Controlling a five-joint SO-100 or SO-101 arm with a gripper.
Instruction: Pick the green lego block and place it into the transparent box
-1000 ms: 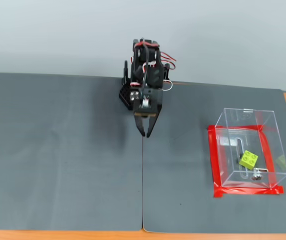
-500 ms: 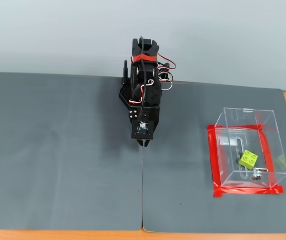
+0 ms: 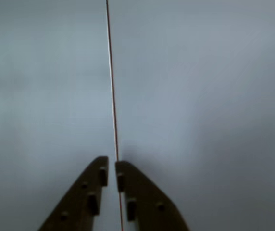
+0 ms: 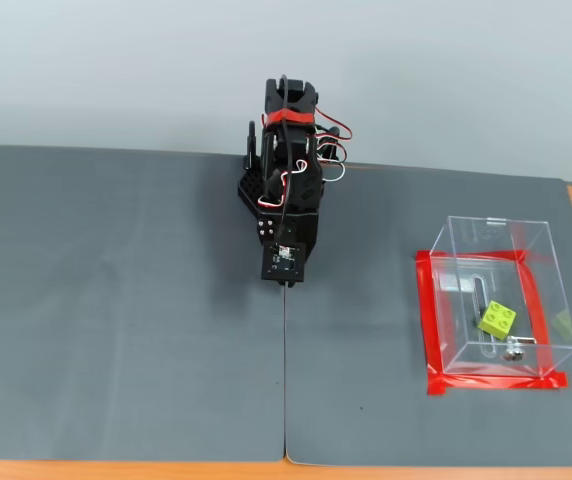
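Resting inside transparent box (image 4: 496, 300): green lego block (image 4: 496, 318), well apart from end effector (image 4: 286, 284).

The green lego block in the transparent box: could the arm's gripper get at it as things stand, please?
Probably yes: the green lego block lies inside the open-topped transparent box, with nothing over it. The shut, empty gripper is folded back near the base, so it must swing over and descend between the walls.

- Wrist view: dim, grey, soft all over; my gripper (image 3: 111, 172) is blurred and dark at the bottom edge.
- Fixed view: bright, even, sharp; faint shadow left of my arm; mild glare on the transparent box (image 4: 536, 262) walls.
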